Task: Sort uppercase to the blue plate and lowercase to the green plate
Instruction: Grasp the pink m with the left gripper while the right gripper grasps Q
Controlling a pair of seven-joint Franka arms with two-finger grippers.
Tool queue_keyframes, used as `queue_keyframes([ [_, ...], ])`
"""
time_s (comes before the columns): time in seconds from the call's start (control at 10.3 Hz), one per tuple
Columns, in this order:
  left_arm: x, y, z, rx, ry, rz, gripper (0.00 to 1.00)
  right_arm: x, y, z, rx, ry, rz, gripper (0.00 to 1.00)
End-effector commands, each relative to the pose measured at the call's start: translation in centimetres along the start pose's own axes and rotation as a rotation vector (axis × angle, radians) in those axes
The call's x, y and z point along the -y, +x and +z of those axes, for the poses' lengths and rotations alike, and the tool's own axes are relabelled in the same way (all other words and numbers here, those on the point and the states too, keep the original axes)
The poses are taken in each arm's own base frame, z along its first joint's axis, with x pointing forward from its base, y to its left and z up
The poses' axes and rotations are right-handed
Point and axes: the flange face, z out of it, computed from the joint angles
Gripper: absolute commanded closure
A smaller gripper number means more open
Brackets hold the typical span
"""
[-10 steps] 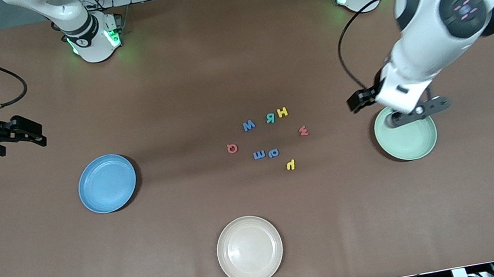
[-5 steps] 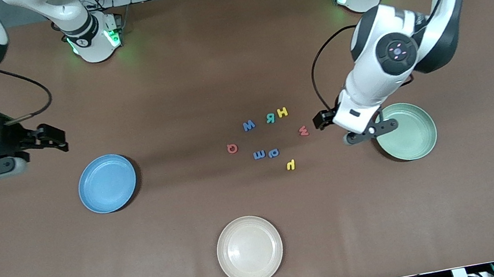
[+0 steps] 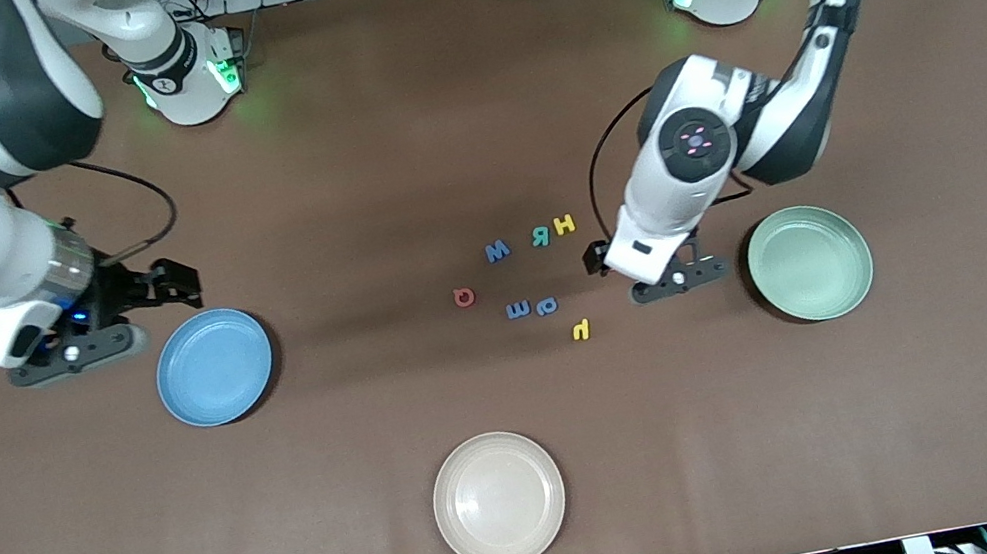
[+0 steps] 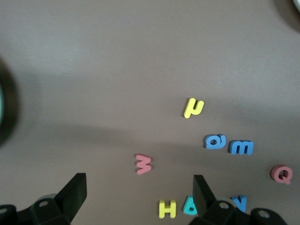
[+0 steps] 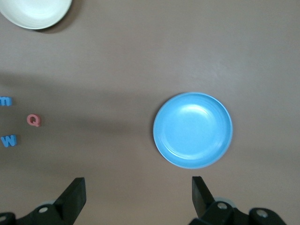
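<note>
Eight small foam letters, flat-cut and matte, loose on the table between the two coloured plates, none on a plate. Farthest from the camera, in a close row: yellow H [image 3: 564, 225], teal R [image 3: 540, 236], blue W [image 3: 497, 251]. Nearer, toward the right arm's end: red Q [image 3: 464, 296], rounded. Nearer again, side by side: blue a [image 3: 518, 310] and blue m. Nearest of the group: yellow h [image 3: 580, 331]. Red w [image 4: 143, 164] seen only from the left wrist, hidden under the left arm in the front view.

Blue plate [image 3: 164, 353]: round, shallow, raised rim, faint rings, soft sheen, toward the right arm's end. Green plate [image 3: 757, 243]: same form, pale mint, toward the left arm's end. Beige plate [image 3: 444, 477]: same form, cream, glossier, nearest the camera at mid-table.

Left gripper [image 4: 138, 194] over the red w, between the letters and the green plate, black fingers [image 4: 75, 190] spread wide, nothing between them. Right gripper [image 5: 137, 194] over bare table just beside the blue plate, fingers [image 5: 74, 191] likewise spread wide and holding nothing.

Table [image 3: 385, 123] covered in dull brown sheet, smooth, faintly creased, with soft arm shadows. White arm bases [image 3: 186, 77] with green lights along the edge farthest from the camera; past them, cables and metal framing.
</note>
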Motion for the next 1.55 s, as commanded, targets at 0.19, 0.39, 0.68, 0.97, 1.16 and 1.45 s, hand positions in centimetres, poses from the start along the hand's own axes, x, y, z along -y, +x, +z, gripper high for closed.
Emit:
queue_keyframes([
  [0.19, -0.4, -0.1, 4.4, -0.028, -0.003, 0.002, 0.00, 3.8, 0.9, 4.5, -0.042, 0.009, -0.173, 0.03],
  [0.39, 0.0, -0.7, 6.6, -0.025, -0.012, -0.055, 0.00, 6.1, 0.8, 6.7, -0.062, 0.014, -0.226, 0.05],
  [0.68, 0.7, -1.4, 8.4, -0.030, -0.027, -0.099, 0.00, 9.0, 1.4, 10.3, -0.041, -0.025, -0.303, 0.07],
  [0.97, 0.3, -2.5, 9.9, -0.018, -0.019, -0.113, 0.00, 13.4, 1.8, 14.5, -0.057, -0.002, -0.305, 0.11],
  [1.16, 0.6, -3.3, 11.0, -0.038, -0.007, -0.104, 0.00, 15.9, 1.6, 16.7, -0.054, -0.016, -0.294, 0.11],
  [1.45, 0.4, -4.7, 13.2, -0.079, 0.055, -0.088, 0.00, 19.6, 1.1, 21.0, -0.058, -0.029, -0.283, 0.12],
])
